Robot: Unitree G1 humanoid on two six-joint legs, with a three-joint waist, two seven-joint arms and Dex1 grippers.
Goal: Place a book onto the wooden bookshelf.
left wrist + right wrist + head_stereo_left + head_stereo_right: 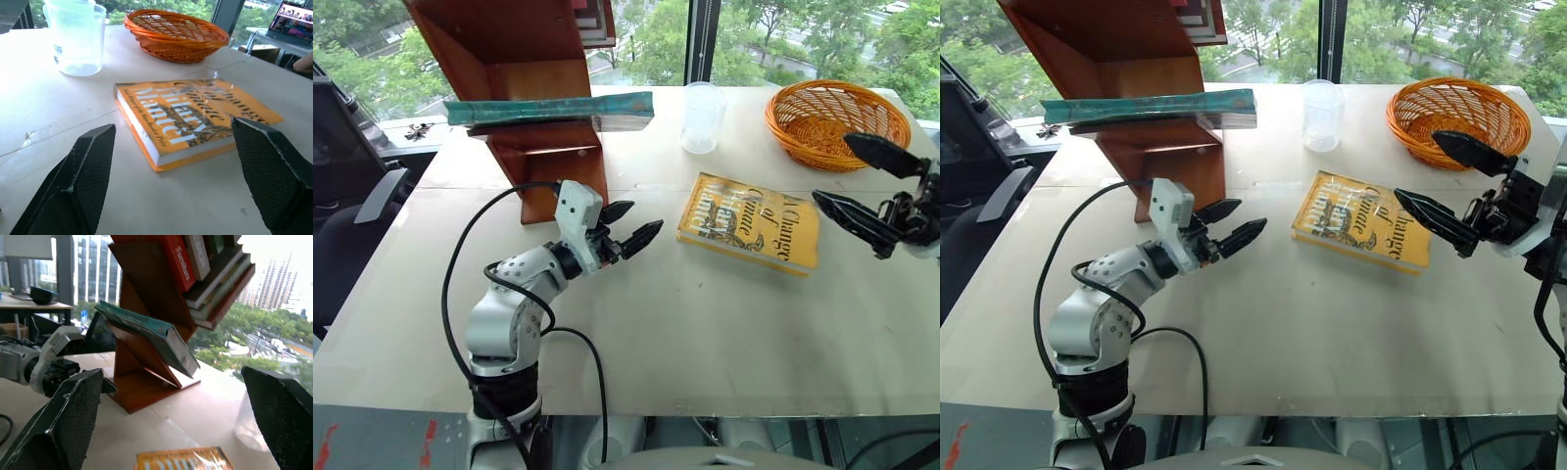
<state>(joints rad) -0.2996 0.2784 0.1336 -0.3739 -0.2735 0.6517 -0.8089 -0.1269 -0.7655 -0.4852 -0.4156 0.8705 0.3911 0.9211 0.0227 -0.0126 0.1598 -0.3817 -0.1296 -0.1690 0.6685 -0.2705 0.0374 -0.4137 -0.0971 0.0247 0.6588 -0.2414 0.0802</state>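
The left gripper (628, 226) is hovering partly open and empty over the smooth pale tabletop (705, 323); the right gripper (850, 181) is gaping empty. Between them a glossy yellow rectangular book with black lettering (750, 221) is lying flat. Beyond the left gripper, the thin teal-green plastic-wrapped hardcover book (548, 108) is resting flat on a board of the polished reddish-brown wooden bookshelf (524, 59). Farther off, a translucent plastic cup (702, 117) and a round orange wicker basket (835, 122) are standing.
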